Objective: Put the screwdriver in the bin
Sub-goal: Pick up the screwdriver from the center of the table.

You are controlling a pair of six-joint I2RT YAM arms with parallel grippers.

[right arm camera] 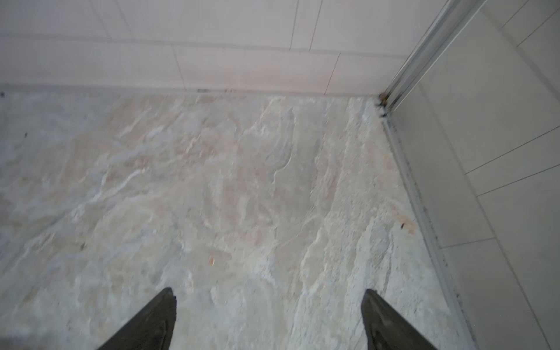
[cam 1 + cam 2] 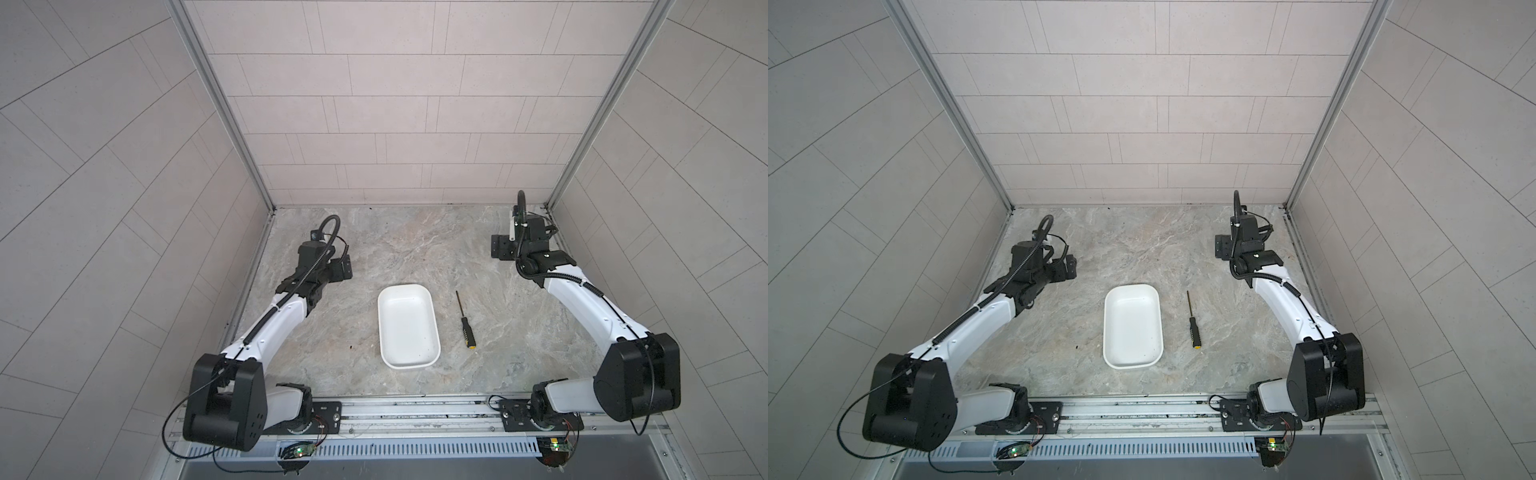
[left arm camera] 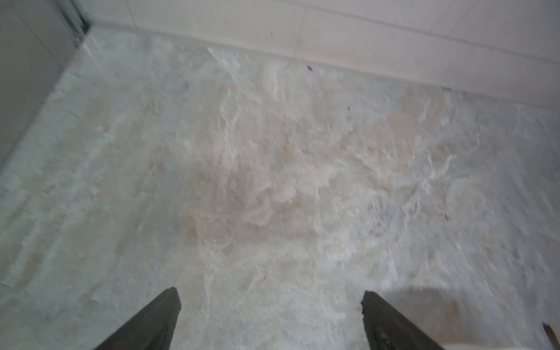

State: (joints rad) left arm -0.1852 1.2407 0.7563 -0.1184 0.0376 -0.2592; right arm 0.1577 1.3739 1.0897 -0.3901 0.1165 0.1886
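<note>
Screwdriver flat on the bench, just right of the bin, shaft pointing far, handle near. Right fingers, wide apart, are closer; it lies near-left of them. Left fingers wide too, seemingly empty.

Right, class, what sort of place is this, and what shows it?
Probably a robot test cell: left arm and right arm on a rail, tiled walls around a tabletop, with a bin and screwdriver.

White shell links on the left arm and right arm meet boxy black joint housings. Ribbed black conduit trails each. The left pincer shows dark tapered fingers.
</note>
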